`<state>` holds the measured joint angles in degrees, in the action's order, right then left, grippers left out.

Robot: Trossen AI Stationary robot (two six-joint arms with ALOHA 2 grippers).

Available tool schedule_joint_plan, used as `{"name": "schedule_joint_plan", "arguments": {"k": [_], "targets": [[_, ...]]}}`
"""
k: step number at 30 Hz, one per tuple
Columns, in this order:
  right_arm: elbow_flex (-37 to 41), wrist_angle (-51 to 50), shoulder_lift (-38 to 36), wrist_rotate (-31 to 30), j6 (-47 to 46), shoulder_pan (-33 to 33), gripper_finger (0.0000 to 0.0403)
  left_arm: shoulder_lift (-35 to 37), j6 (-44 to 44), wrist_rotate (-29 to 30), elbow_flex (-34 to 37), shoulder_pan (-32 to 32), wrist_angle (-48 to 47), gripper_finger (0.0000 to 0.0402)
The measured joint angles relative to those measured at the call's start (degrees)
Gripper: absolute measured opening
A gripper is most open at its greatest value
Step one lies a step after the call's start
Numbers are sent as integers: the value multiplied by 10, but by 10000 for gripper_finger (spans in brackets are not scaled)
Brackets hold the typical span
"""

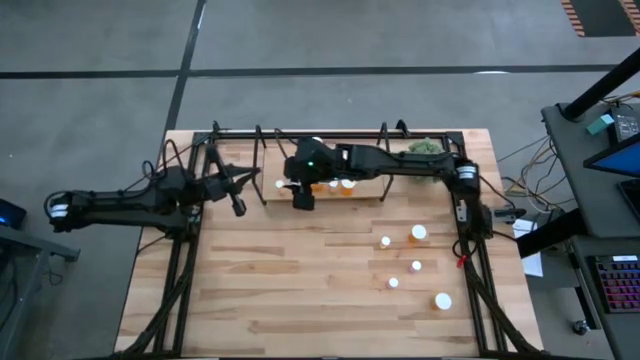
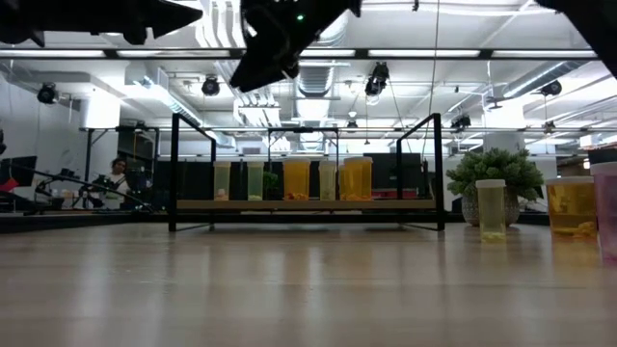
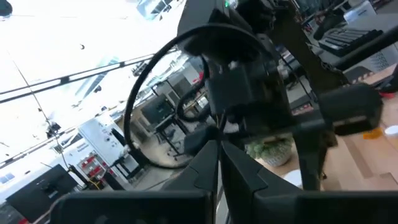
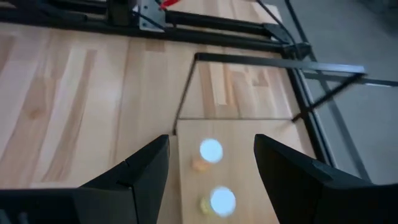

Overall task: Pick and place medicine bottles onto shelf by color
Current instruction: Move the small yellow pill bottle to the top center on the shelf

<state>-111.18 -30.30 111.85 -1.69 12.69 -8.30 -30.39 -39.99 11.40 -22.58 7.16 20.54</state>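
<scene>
The right pincer hangs over the left part of the shelf, fingers about half open with nothing between them. Straight beneath, two bottles stand upright on the shelf board, long axes vertical, white caps facing up at the pincer.

From worktop level, five bottles stand in a row on the shelf below the pincer: pale yellowish-clear ones and wider amber ones, all upright. Their caps are hard to make out there.

Off to the pincer's right side, well apart on the open worktop, five loose bottles also stand upright, showing round white caps from above; at least one has an orange body. A green plant sits at the far right corner, beyond the shelf's end.

The left pincer waits past the shelf's left end, its fingers pressed together and empty.
</scene>
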Motion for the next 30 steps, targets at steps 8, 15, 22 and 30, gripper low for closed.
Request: {"name": "schedule_joint_plan", "arguments": {"k": [8, 15, 22, 30], "targets": [[-116, -64, 91, 7, 7, -3, 226, 26, -14, 0, 21, 0, -1, 1], [-194, -103, 148, 9, 0, -3, 226, 40, -13, 11, 24, 0, 0, 1], [-232, -133, 173, 25, -27, -9, 241, 40, -10, 12, 27, 0, 0, 1], [-232, -170, 173, 43, -42, -21, 252, 44, -10, 13, 29, 0, 0, 2]]}}
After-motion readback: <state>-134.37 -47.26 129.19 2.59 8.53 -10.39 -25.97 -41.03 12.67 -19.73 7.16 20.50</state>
